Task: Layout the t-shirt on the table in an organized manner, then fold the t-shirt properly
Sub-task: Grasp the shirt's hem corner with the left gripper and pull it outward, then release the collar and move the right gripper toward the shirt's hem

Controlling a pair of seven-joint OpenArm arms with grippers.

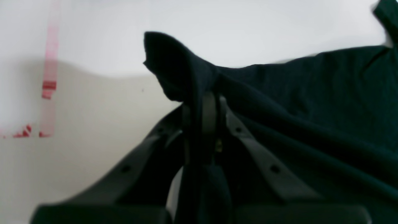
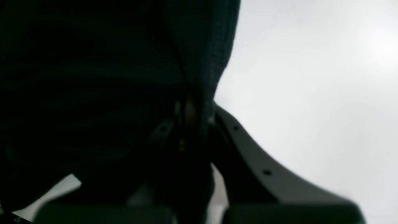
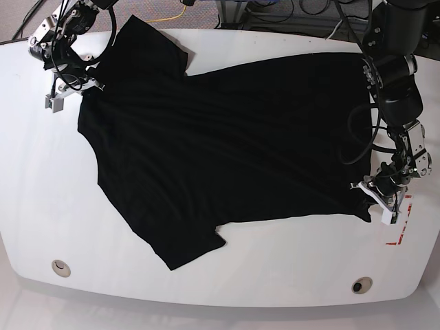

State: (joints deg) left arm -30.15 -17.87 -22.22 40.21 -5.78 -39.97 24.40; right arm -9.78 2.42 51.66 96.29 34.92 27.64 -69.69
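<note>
The black t-shirt (image 3: 227,144) lies spread across the white table (image 3: 289,271), one sleeve (image 3: 148,45) toward the far left and the other (image 3: 182,244) toward the near edge. My left gripper (image 3: 366,193) is at the shirt's near right corner, shut on the cloth. In the left wrist view that gripper (image 1: 206,101) pinches a raised fold of the t-shirt (image 1: 311,93). My right gripper (image 3: 84,81) is shut on the shirt's far left edge. Dark cloth (image 2: 93,77) fills most of the right wrist view around that gripper (image 2: 190,113).
Two round grommet holes (image 3: 60,267) (image 3: 361,284) sit near the table's front edge. Red tape marks (image 3: 401,227) lie just beside the left gripper, also visible as a red tape strip (image 1: 49,77). Cables run beyond the table's far edge.
</note>
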